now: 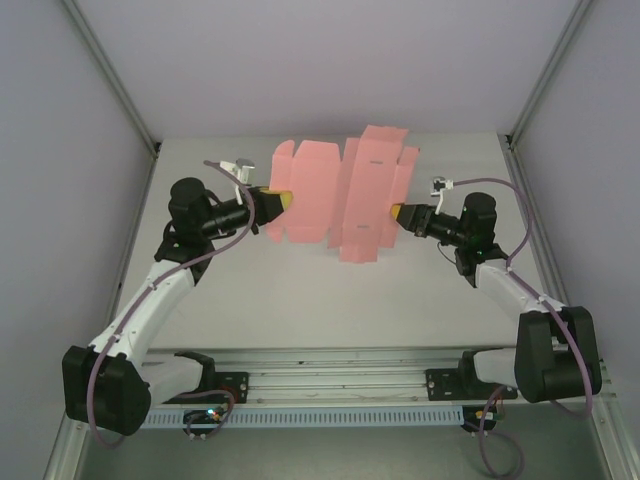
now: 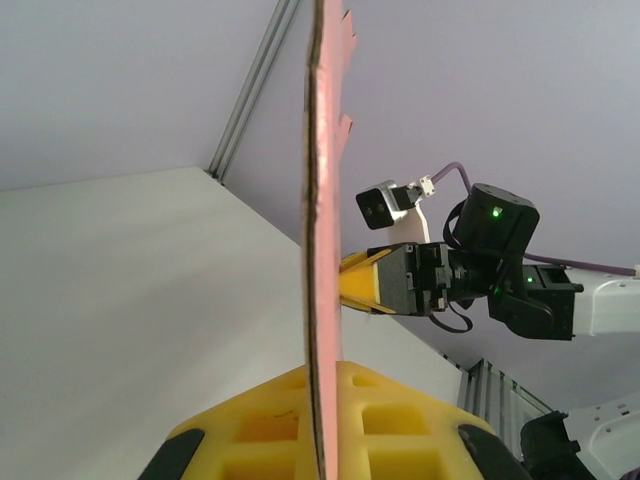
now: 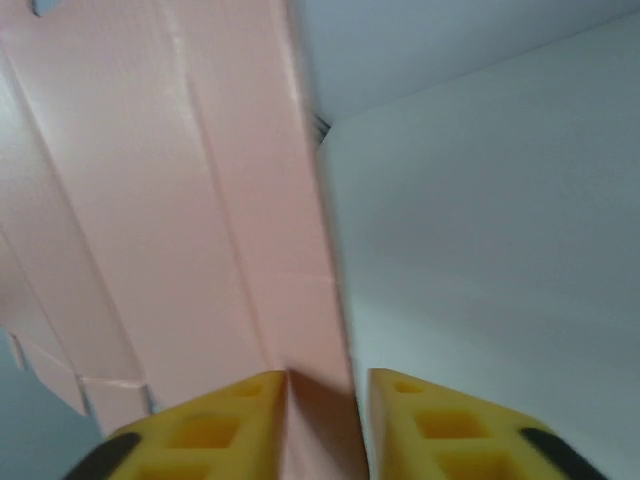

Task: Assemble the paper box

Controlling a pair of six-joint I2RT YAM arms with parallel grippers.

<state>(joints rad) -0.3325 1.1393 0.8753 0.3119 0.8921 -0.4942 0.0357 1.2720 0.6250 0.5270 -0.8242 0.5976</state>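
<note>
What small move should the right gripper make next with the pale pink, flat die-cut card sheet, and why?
Probably close the right gripper fully on the pale pink die-cut card sheet. Its edge lies between the yellow fingers, but a thin gap seems to show beside one. The left gripper pinches the opposite edge.

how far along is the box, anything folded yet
Done: the pale pink die-cut card sheet is up off the white table, with the left gripper shut on its left edge.
In hand: the right gripper has its yellow fingers either side of the right edge; a firm pinch isn't clear.
Left: all the folding. Panels and flaps look flat, no walls formed.
</note>
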